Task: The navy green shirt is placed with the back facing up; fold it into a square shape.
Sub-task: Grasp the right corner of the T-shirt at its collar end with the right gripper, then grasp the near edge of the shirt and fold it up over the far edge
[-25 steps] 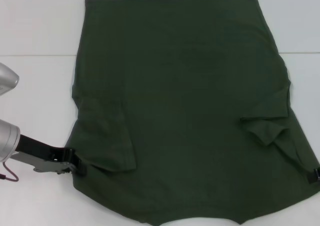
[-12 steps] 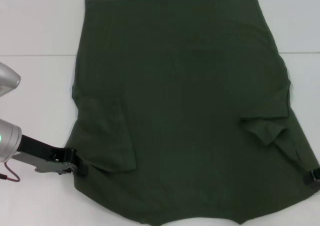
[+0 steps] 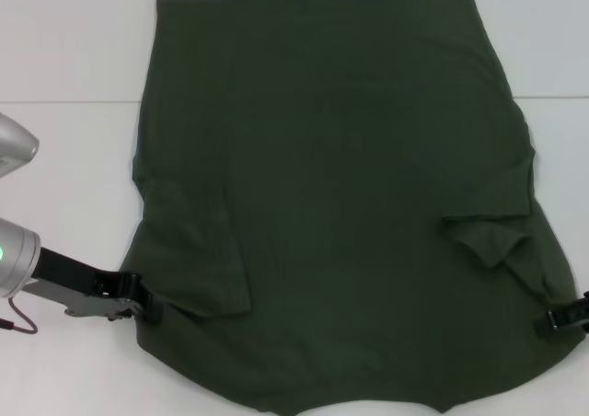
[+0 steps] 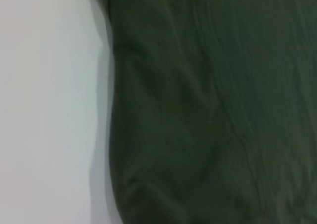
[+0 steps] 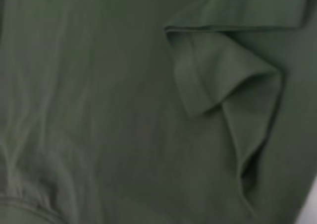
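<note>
The navy green shirt (image 3: 350,186) lies flat on the white table (image 3: 64,177), plain side up, its hem at the far end. Both sleeves are folded inward: the left sleeve (image 3: 198,250) lies flat, the right sleeve (image 3: 492,236) is bunched with a raised fold. My left gripper (image 3: 147,304) sits low at the shirt's left edge, touching the cloth just below the folded sleeve. My right gripper (image 3: 560,317) is at the shirt's right edge, over the cloth below the right sleeve. The left wrist view shows the shirt (image 4: 213,105) edge, the right wrist view the rumpled sleeve (image 5: 223,80).
Bare white tabletop (image 4: 44,105) borders the shirt on the left, with a narrower strip on the right. A seam (image 3: 64,101) crosses the white surface behind the arms. The shirt's near edge lies just inside the head view at the bottom.
My right gripper has slid inward from the picture's right border onto the shirt's edge. The left gripper and the shirt have barely moved.
</note>
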`<state>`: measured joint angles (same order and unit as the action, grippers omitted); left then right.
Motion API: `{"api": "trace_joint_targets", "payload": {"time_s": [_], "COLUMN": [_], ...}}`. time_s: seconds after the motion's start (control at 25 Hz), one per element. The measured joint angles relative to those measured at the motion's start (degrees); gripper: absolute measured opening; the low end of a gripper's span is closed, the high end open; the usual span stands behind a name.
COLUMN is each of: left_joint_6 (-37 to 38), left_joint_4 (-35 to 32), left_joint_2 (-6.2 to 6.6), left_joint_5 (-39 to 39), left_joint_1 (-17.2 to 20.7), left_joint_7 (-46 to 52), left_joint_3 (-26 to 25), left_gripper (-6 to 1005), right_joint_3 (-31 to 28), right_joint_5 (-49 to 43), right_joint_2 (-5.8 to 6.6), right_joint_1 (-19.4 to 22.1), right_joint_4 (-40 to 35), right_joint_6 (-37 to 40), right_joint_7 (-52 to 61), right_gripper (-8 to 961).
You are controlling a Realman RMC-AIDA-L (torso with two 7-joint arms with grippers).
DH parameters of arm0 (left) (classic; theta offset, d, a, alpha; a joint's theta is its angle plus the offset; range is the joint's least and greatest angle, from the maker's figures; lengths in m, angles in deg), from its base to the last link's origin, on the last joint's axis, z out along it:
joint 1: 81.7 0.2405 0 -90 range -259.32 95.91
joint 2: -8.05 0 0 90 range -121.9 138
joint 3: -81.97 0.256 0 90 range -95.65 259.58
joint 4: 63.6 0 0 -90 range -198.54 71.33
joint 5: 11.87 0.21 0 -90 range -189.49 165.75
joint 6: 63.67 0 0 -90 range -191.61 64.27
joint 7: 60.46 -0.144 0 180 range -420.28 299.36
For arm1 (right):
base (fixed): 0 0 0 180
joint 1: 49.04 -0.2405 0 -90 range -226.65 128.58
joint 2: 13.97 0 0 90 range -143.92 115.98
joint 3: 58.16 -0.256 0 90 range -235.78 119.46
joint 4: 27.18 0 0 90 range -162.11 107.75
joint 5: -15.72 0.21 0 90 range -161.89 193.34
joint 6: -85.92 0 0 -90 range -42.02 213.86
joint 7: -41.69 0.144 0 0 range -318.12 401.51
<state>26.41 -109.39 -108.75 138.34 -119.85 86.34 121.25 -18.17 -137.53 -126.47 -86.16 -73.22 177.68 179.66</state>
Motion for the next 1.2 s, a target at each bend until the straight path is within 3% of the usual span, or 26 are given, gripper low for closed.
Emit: {"api": "trace_joint_targets", "payload": {"time_s": [0.44,0.56,0.76,1.2], "left_joint_6": [0.01,0.0,-0.39,-0.63], "left_joint_4": [0.0,0.0,0.0,1.07], "left_joint_2": [-0.09,-0.06,-0.03,0.51], "left_joint_5": [-0.09,-0.17,-0.25,-3.3], "left_joint_1": [0.08,0.09,0.1,0.53], "left_joint_7": [-0.29,-0.31,-0.48,-4.23], "left_joint_3": [-0.01,-0.06,-0.09,-2.64], "left_gripper": [45,45,46,47], "right_joint_3": [0.3,0.39,0.6,1.32], "right_joint_5": [-0.57,-0.73,-0.79,-0.87], "right_joint_2": [-1.03,-1.02,-0.98,-0.96], "right_joint_1": [-0.26,-0.57,-1.09,-1.49], "right_joint_4": [-2.2,-1.7,-1.59,-1.3], "right_joint_6": [-1.35,-1.37,-1.47,-0.49], "right_joint_7": [0.01,-0.21,-0.25,-2.69], "right_gripper": [809,584,359,123]}}
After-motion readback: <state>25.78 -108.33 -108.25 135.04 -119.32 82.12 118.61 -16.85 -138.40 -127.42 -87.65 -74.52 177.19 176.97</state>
